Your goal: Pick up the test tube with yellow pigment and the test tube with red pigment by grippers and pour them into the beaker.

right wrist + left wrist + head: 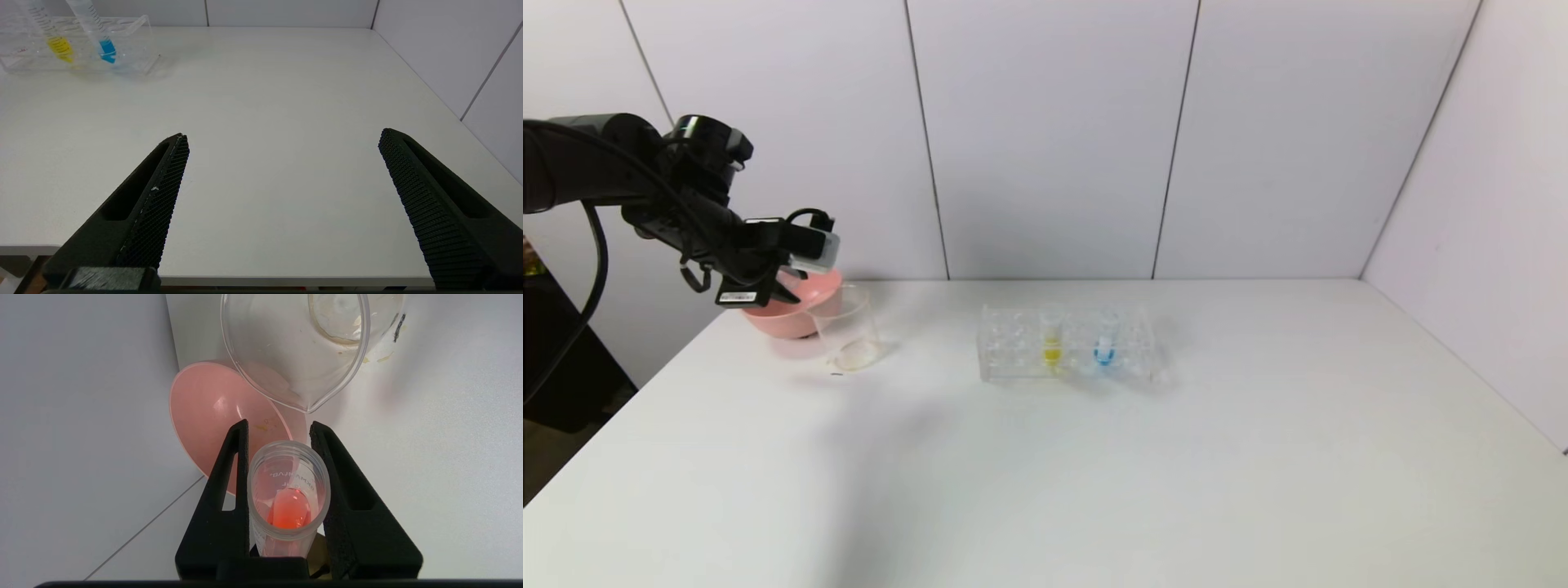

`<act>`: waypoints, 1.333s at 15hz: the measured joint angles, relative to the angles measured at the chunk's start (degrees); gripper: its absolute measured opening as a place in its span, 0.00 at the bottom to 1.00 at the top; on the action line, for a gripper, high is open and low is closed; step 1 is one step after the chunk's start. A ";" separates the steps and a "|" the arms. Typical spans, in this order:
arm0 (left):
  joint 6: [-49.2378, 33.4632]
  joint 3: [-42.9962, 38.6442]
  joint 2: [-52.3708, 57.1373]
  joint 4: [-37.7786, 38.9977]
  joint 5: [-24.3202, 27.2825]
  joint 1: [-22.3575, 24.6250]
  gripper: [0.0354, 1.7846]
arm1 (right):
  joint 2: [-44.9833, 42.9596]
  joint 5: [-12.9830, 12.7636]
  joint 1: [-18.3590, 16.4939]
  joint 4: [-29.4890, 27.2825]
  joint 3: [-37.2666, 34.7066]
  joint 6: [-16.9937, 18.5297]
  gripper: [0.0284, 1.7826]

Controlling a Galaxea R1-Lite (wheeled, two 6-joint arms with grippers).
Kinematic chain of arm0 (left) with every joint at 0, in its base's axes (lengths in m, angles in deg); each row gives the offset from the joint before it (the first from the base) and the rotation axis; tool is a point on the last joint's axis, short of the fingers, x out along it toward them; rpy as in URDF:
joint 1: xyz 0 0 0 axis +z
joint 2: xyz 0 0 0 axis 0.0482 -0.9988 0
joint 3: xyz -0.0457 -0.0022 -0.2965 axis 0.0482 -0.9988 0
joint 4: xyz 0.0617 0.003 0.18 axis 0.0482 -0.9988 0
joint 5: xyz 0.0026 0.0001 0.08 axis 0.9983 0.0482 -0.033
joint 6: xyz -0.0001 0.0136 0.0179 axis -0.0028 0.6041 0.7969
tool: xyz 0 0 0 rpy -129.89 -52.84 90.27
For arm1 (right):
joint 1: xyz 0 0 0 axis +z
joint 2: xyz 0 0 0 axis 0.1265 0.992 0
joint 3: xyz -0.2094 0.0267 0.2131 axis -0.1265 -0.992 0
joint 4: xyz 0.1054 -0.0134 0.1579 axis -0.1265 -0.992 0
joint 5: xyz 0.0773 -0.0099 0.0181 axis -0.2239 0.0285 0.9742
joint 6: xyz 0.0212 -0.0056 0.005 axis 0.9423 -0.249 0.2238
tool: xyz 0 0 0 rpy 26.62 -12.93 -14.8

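Left jaws: left gripper (282, 435) clamps the test tube with red pigment (288, 498), upper left of head frame.
In the way: pink bowl (212, 404) beside the beaker (294, 355) (rims overlapping).
Right jaws: right gripper (282, 139) wide over the desk (265, 102).

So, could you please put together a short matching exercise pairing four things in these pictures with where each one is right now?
Things:
1. test tube with red pigment
2. test tube with yellow pigment
3. beaker
4. right tool

Places:
A. standing in the clear rack, beside the blue tube
B. open above the bare table
C. gripped in the left tool
D. on the table next to the pink bowl

Pairs: 1-C, 2-A, 3-D, 4-B
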 joint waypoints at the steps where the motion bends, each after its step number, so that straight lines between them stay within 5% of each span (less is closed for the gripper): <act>1: 0.02 0.04 -0.13 0.12 -0.20 -0.16 0.27 | 0.00 0.02 0.00 0.00 0.00 0.02 0.95; 20: 0.02 0.06 -1.54 1.77 -6.75 -2.41 0.27 | 0.00 0.02 0.00 -0.01 0.00 0.02 0.95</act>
